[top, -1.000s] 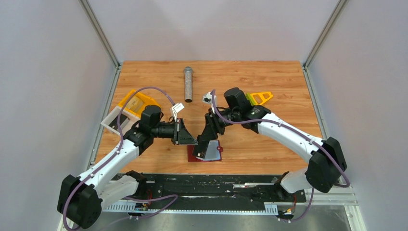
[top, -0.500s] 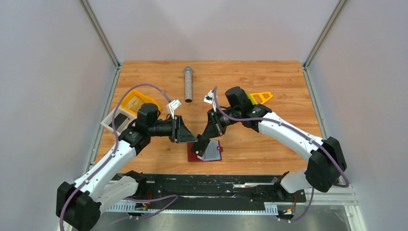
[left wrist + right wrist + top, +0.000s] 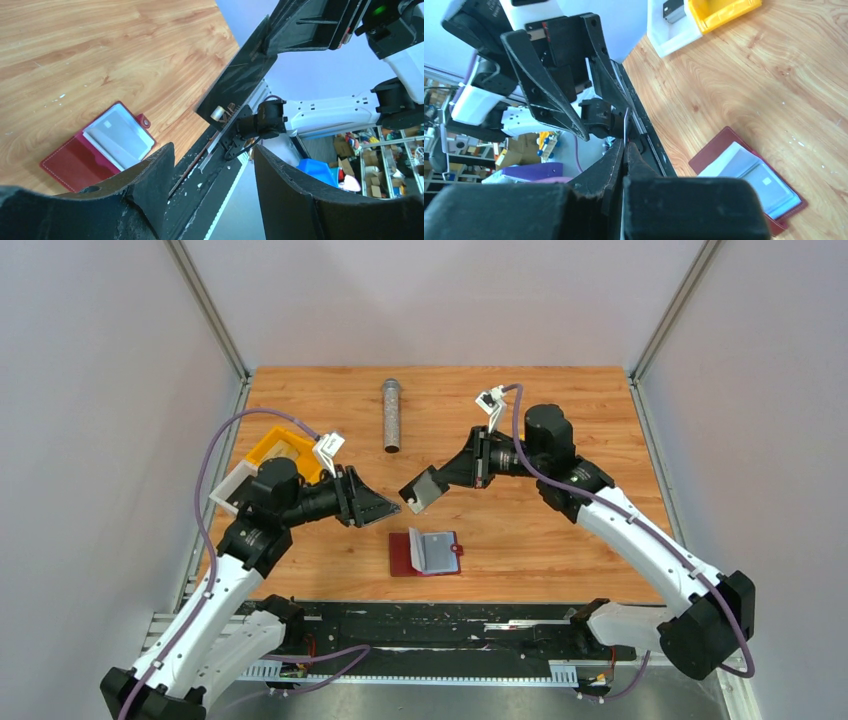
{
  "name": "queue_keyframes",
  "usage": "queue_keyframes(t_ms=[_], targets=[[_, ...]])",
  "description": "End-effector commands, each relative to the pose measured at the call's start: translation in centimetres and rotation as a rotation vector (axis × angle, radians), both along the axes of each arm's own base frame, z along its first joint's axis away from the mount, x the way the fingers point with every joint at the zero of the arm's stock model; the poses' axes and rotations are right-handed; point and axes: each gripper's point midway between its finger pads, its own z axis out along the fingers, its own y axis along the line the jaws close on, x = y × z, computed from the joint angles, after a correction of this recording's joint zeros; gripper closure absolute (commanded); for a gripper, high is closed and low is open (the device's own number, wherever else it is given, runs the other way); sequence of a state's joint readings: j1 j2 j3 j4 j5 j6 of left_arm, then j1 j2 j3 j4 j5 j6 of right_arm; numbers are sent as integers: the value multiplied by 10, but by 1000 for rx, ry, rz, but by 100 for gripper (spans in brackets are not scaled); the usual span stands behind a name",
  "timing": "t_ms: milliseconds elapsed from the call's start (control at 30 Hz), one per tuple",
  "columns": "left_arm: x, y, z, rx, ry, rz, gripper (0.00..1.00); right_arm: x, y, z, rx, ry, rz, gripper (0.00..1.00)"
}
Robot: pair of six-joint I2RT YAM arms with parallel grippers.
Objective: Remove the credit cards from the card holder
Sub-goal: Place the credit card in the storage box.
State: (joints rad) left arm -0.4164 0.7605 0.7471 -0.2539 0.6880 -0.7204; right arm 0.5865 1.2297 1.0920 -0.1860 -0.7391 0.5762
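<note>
Stands partway through, judging by how things lie. Grips one grey card in the right jaws, shut tight on its right edge, with the card lifted off the desk and hanging in the air just far of the holder, apart from it. From the right wrist, shows only as a thin line between the closed fingers. Holds the left jaws wide apart with nothing between them, hovering just left of the card, perhaps ready to take it over. Leaves the holder lying open and flat close to the near edge of the desk, red cover down and pale pockets up, touched by neither arm. Shows something light behind the clear pocket, too unclear to call a card or a mere insert, so cannot tell whether more waits inside. At far left, shows a yellow tray with a tan thing in it, possibly a card already out, and beside it a white tray with a dark thing, not clear enough to name. Leaves, at a guess, passing the held card to the left jaws.
</note>
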Motion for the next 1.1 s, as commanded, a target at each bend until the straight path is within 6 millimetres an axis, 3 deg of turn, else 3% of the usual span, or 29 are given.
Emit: queue_keyframes(t_ms=[0,300,500,633,700,767,833,967,1067], targets=[[0,-5,14,-92,-6,-8,32,2,4,31,143,0,-50,100],[4,-13,31,-251,-18,-18,36,0,8,35,227,60,-43,100],[5,-16,28,-290,8,-25,40,-1,10,29,240,97,-29,100],[6,-16,29,-309,15,-20,55,0,11,21,234,118,-32,99],[8,-15,31,-314,16,-9,67,0,11,17,228,126,-33,99],[10,-14,31,-316,18,12,88,0,11,12,212,135,-40,97],[13,-13,28,-306,34,37,99,3,9,5,182,139,-57,91],[20,-9,23,-271,42,83,100,8,0,-10,119,122,-137,72],[28,-4,16,-208,45,135,100,10,-8,-23,74,111,-181,64]])
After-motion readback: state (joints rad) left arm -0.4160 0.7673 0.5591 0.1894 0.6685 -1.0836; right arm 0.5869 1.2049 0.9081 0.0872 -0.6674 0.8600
